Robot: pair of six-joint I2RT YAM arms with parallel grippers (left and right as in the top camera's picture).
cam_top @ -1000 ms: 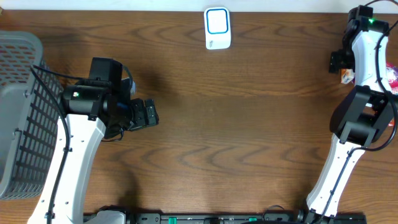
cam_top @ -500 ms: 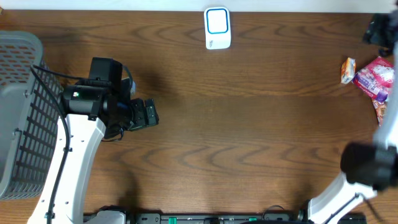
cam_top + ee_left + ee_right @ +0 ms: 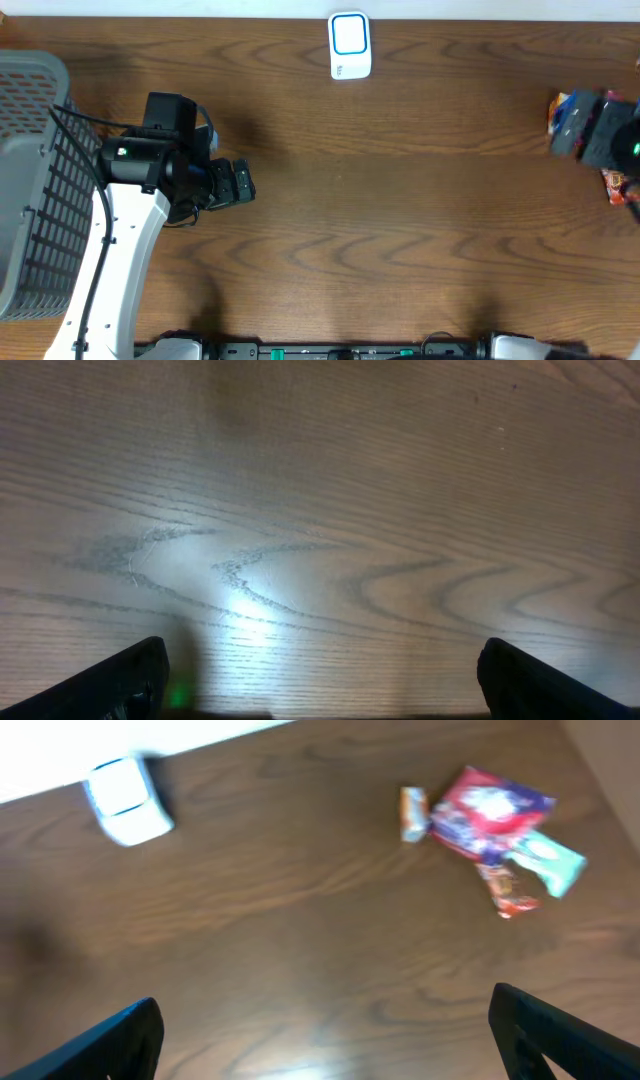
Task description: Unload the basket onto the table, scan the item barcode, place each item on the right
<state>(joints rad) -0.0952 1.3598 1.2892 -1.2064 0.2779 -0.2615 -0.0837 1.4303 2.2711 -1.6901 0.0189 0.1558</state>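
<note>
The items lie at the table's far right: a pink snack packet point(image 3: 490, 812) with a teal-ended wrapper point(image 3: 550, 865) beside it and a small orange packet point(image 3: 412, 813). In the overhead view only the small orange packet point(image 3: 557, 104) and a red scrap point(image 3: 618, 184) show beside my blurred right gripper point(image 3: 585, 130). The white scanner with a blue window point(image 3: 350, 45) rests at the back edge, and the right wrist view shows the scanner point(image 3: 128, 800) too. My right gripper point(image 3: 325, 1050) is open and empty, short of the packets. My left gripper point(image 3: 245, 183) is open over bare wood point(image 3: 325, 695).
A grey wire basket point(image 3: 30, 180) stands at the left edge, right behind the left arm. The white wall strip runs along the table's back edge just behind the scanner.
The right arm rose over the back right corner, left the overhead view, and its gripper now hangs blurred over the packets. The left arm has not moved.
</note>
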